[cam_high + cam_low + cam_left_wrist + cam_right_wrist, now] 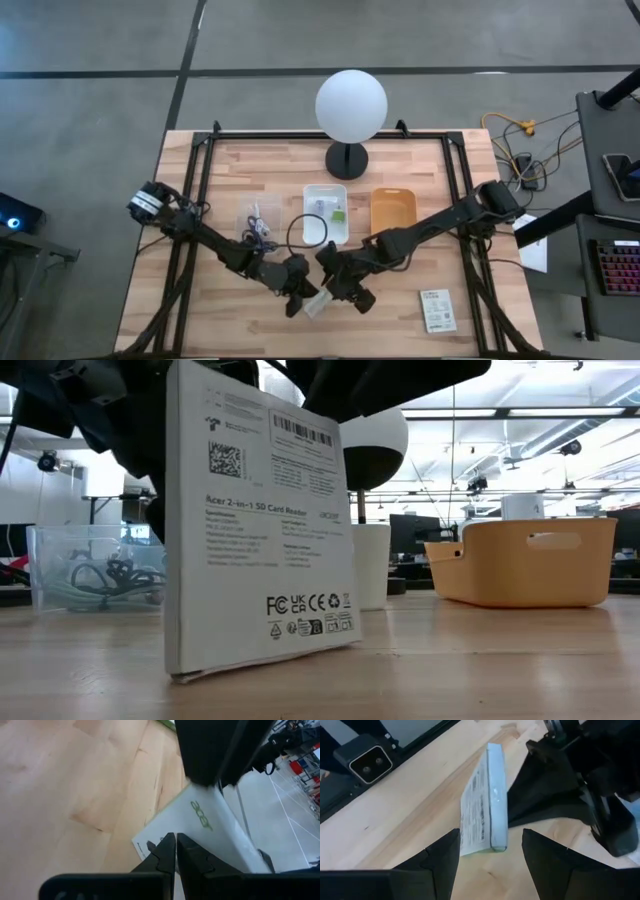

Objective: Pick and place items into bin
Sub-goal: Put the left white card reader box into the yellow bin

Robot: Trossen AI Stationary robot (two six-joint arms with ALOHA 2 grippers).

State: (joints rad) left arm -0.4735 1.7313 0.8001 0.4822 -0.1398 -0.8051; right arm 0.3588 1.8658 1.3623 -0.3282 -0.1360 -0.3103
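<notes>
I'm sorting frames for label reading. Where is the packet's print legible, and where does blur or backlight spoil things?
Low view: the white packet stands close and sharp, its print readable, while the arms above go dark against bright ceiling lights. Left wrist view: the left gripper is soft, the green logo legible. Right wrist view: the packet's barcode side is smeared. High view: the packet is too small to read.

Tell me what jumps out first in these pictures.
A white printed packet stands tilted on edge at the table's near middle, leaning against the shut left tool, while the right tool hangs open beside it. Behind, a big white globe lamp stands at the far edge.
</notes>
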